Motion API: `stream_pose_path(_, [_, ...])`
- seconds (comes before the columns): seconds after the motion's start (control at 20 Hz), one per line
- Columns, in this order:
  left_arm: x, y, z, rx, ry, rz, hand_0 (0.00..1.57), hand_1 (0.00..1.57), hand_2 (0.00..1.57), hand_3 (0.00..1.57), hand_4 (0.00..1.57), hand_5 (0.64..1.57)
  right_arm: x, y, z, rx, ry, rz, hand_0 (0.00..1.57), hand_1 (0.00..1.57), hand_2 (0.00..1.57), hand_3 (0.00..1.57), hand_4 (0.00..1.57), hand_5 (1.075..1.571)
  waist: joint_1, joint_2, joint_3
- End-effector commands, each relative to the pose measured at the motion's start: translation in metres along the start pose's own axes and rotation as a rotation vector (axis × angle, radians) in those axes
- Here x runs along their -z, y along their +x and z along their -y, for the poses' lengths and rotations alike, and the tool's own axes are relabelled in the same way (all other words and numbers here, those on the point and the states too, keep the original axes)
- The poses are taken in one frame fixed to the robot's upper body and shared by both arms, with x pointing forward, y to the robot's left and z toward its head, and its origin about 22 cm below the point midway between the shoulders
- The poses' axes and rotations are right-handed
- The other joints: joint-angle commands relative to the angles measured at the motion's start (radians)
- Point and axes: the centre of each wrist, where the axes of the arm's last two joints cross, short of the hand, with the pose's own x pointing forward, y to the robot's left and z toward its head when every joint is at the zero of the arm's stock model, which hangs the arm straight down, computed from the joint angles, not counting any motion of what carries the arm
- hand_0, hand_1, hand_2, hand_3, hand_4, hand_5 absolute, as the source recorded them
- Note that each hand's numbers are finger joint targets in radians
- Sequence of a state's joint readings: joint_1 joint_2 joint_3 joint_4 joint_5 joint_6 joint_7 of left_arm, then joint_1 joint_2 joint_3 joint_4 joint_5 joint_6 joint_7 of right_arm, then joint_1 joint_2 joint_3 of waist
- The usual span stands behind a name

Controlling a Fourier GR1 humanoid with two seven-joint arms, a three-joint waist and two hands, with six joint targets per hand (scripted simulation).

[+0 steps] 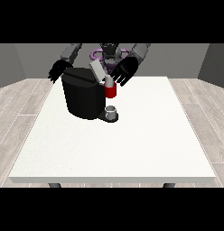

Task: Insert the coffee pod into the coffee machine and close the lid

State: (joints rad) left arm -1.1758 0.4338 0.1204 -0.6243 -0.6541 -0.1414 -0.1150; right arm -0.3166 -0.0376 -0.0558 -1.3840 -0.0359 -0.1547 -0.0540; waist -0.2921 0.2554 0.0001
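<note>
My hand at the view's right (124,71) above the coffee machine (83,94), lid (98,70) raised, fingers spread, other hand (57,71) relaxed, white worktop (114,144).

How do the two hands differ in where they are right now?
The hand at the view's right hangs over the machine's red front, beside the raised lid; the hand at the view's left sits behind the coffee machine, touching nothing visible. Both are black.

Cup (112,112) on machine's base, under red part
</note>
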Motion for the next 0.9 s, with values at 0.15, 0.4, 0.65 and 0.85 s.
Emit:
stream_pose_path(0.15, [-0.002,-0.008,0.002,0.002,-0.010,-0.014,1.24,1.24,1.28,1.20,0.49,1.571,-0.007,-0.005,-0.009,0.012,0.011,0.029,0.00,0.00,0.00,0.00,0.45,1.571,-0.014,0.033,0.0000])
stream_pose_path(0.4, [-0.002,-0.010,0.012,-0.016,-0.013,-0.033,1.22,1.22,1.25,1.15,0.47,1.571,0.005,0.012,0.003,-0.002,0.014,0.006,0.00,0.00,0.00,0.00,0.36,1.571,-0.027,0.027,-0.0002])
stream_pose_path(0.65, [-0.003,-0.008,0.009,0.019,-0.038,0.002,1.13,1.13,1.17,1.03,0.44,1.571,0.003,-0.001,0.014,-0.019,-0.020,0.013,0.00,0.00,0.00,0.00,0.40,1.571,0.009,0.021,0.0002])
stream_pose_path(0.85, [0.001,0.000,0.013,0.035,-0.052,0.001,1.11,1.11,1.15,0.98,0.41,1.571,-0.004,-0.007,-0.011,0.003,-0.023,0.000,0.00,0.00,0.00,0.00,0.43,1.571,0.027,-0.003,0.0002])
